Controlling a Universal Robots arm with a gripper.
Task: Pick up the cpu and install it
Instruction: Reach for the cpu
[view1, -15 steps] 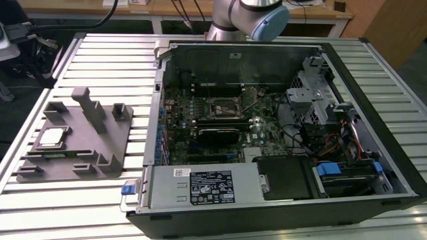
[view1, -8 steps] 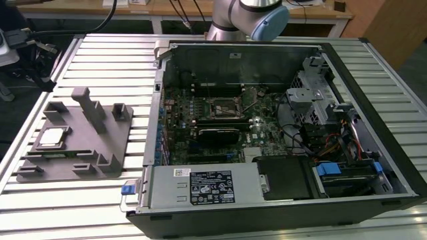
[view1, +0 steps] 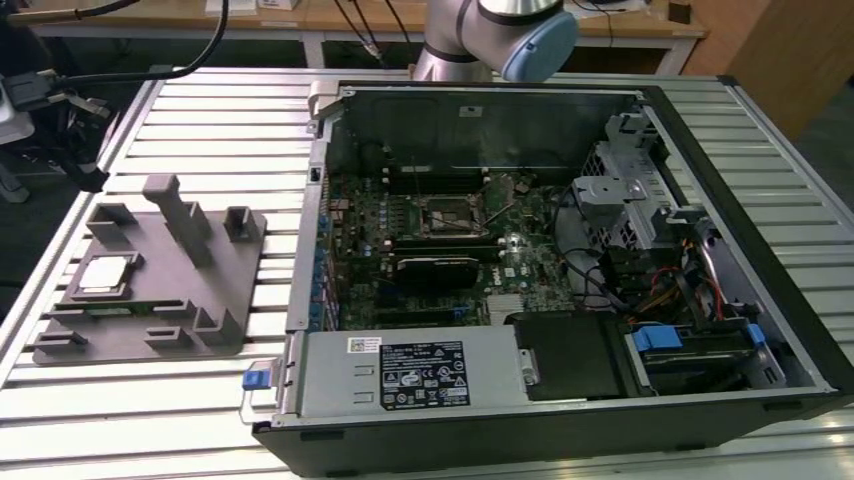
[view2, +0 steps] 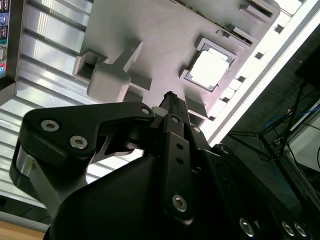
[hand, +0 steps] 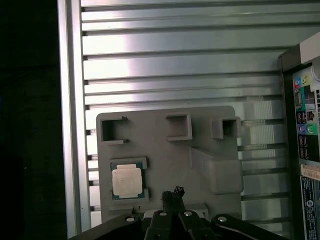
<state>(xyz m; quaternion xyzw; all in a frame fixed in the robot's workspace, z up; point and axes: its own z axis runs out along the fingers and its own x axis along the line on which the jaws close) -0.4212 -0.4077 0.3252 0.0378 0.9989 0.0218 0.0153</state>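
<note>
The pincer (hand: 173, 192) (view2: 170, 97) was closed on nothing and drawn to a single narrow dark point in both wrist views. Beyond that point, and clear of it, lay a grey holder block (hand: 165, 150) (view2: 150, 40) (view1: 160, 300) with raised posts and open pockets.

The cpu (hand: 127, 181) (view2: 210, 69) (view1: 107, 273) sat flat in a square pocket of that block, silvery top up. It was off to one side of the pincer and not touched by it, so it had not yet been picked up.

Under the block ran the ribbed metal desk (hand: 175, 75) (view2: 45, 50) (view1: 200, 110). Farther from the pincer, across a strip of bare desk, stood the open computer case (view1: 481, 125) (hand: 292, 90); the first wrist view caught its rear panel (hand: 302, 125) of coloured ports.

In the exterior view the case lay on its side, showing the green board (view1: 521, 265). The black socket (view1: 447, 212) sat near the board's middle, well apart from the cpu. A grey box (view1: 407, 372) with a white label filled the case's near corner on the side toward the block. The arm (view1: 461, 40) rose behind the case's far wall.
</note>
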